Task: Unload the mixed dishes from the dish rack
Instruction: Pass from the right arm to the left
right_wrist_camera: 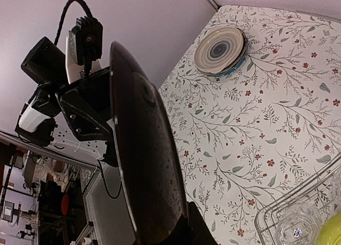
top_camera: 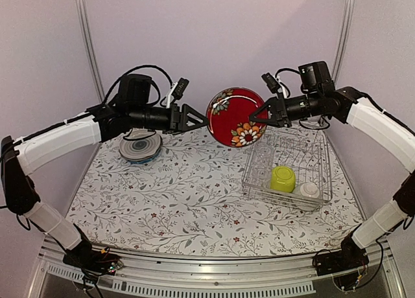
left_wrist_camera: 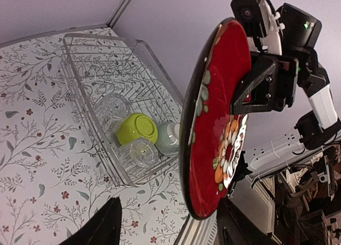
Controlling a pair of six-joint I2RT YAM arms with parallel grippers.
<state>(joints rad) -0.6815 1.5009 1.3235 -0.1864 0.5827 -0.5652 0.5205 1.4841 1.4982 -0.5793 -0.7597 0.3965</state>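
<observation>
The red floral plate [top_camera: 236, 116] hangs on edge in the air left of the dish rack [top_camera: 285, 201]. My right gripper [top_camera: 262, 113] is shut on its right rim. In the right wrist view the plate's dark back [right_wrist_camera: 144, 149] fills the jaws of the right gripper [right_wrist_camera: 176, 235]. My left gripper [top_camera: 204, 120] is at the plate's left rim. In the left wrist view the plate's rim [left_wrist_camera: 213, 149] sits between the spread jaws of the left gripper [left_wrist_camera: 170, 226], with a gap on each side. In the rack lie a lime-green bowl [top_camera: 283, 178], a small whitish bowl [top_camera: 308, 190] and a clear glass [top_camera: 261, 157].
A grey ringed plate [top_camera: 140, 146] rests on a pale blue-green plate at the back left of the floral tablecloth. The same stack [right_wrist_camera: 219, 50] shows in the right wrist view. Walls close in the back and both sides.
</observation>
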